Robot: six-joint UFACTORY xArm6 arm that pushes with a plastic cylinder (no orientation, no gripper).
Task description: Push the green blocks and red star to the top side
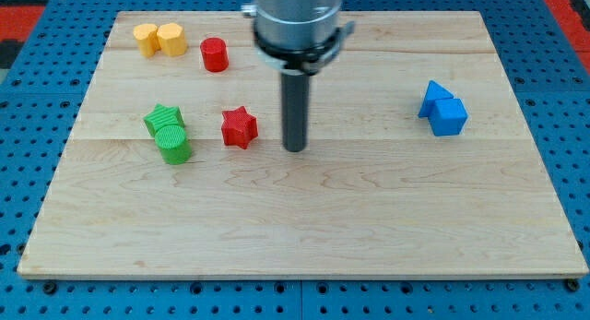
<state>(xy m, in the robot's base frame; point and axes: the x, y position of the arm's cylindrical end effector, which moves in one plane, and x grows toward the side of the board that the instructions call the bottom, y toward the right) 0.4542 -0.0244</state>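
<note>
A red star (pixel 239 127) lies left of the board's middle. Two green blocks touch each other further left: a green star (pixel 163 119) and, just below it, a green cylinder (pixel 173 143). My tip (pixel 294 149) rests on the board a short way to the right of the red star, slightly lower than it, not touching it. The green blocks are well to the tip's left, beyond the red star.
A red cylinder (pixel 214 54) and two touching yellow blocks (pixel 159 38) sit near the view's top left. Two touching blue blocks (pixel 443 109) sit at the right. The wooden board (pixel 295 237) lies on a blue perforated table.
</note>
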